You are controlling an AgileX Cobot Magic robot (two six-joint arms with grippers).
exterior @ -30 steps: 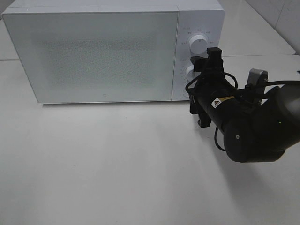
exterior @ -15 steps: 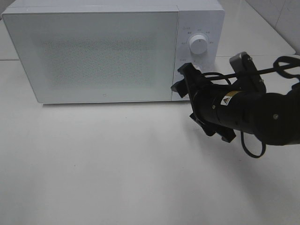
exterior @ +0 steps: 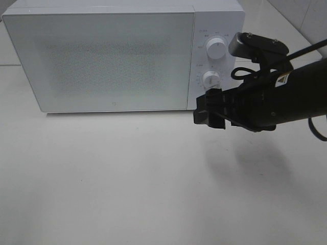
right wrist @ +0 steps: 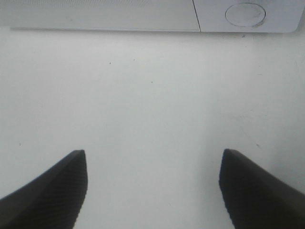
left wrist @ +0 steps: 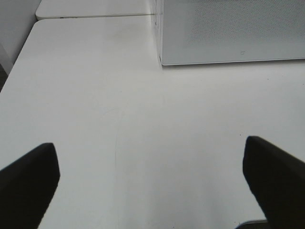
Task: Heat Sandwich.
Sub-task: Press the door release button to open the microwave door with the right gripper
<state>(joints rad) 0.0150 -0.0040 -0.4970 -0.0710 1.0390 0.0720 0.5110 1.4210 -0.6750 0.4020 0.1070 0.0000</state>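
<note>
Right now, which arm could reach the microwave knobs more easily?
Probably right. The right arm holds open jaws in front of the lower knob; the left fingertips sit back by the microwave's other end.

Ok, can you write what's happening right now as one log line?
microwave: door shut | right gripper: open, empty, by lower knob | left gripper: open, empty, over table | sandwich: not in view

1. Right arm (exterior: 276, 102): matt black, rounded casing
2. Camera mount (exterior: 258, 46): black
3. Cables (exterior: 305, 49): thin, black
4. Label (exterior: 282, 77): small, pale, partly visible
5. Right fingers (right wrist: 47, 191): black, tapering
6. Left fingers (left wrist: 28, 186): black, blunt
</note>
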